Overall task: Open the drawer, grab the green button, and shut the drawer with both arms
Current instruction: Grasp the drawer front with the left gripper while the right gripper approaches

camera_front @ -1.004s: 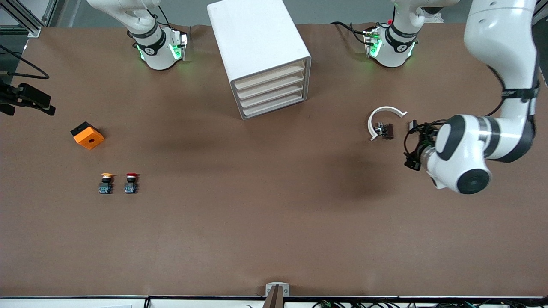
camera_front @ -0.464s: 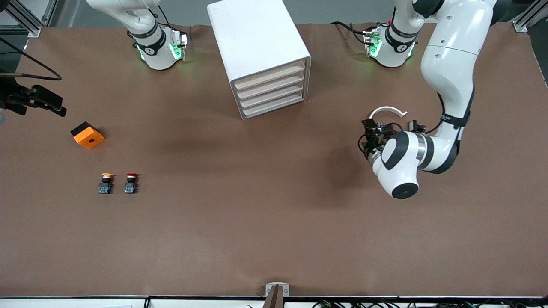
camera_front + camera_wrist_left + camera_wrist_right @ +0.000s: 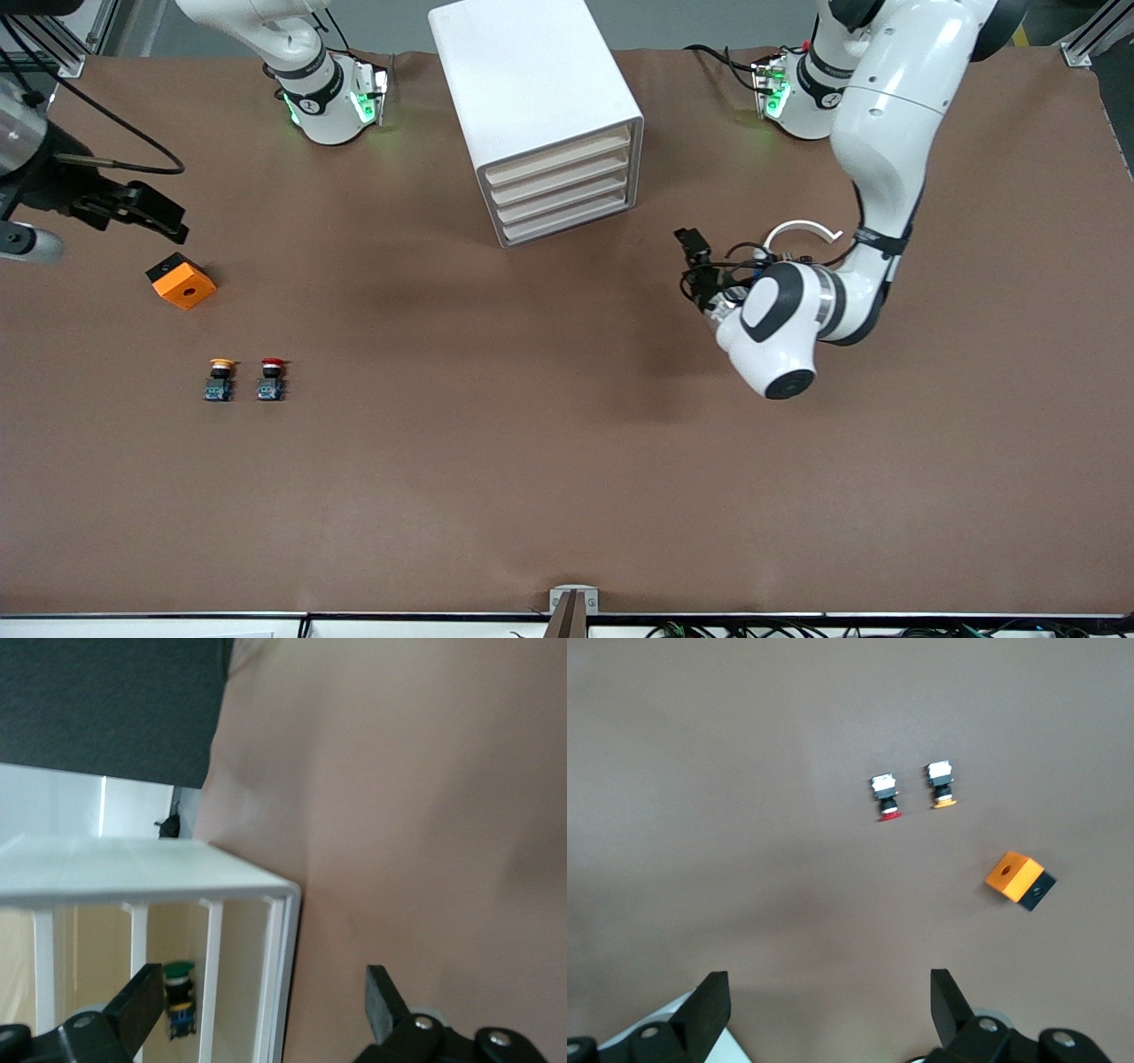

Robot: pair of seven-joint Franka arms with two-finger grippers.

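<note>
- A brown bench (image 3: 549,461) is filling the whole scene, with the two arm bases standing along one edge.
- A white drawer cabinet (image 3: 540,115) is sitting on the bench between the two bases, and all its drawers are looking shut in the front view.
- The green button (image 3: 179,987) is sitting inside the cabinet, seen through its front in the left wrist view.
- The left tool (image 3: 700,266) is hanging in the air over the bench in front of the cabinet, with its fingers (image 3: 383,999) spread wide and holding nothing.
- A white curved part (image 3: 797,232) is lying on the bench just beside the left arm.
- The right tool (image 3: 133,213) is hanging over the bench near an orange block (image 3: 182,281), with its fingers (image 3: 709,1003) spread wide and holding nothing.
- A yellow-capped button (image 3: 220,378) and a red-capped button (image 3: 271,378) are lying side by side, nearer to the front camera than the orange block.
</note>
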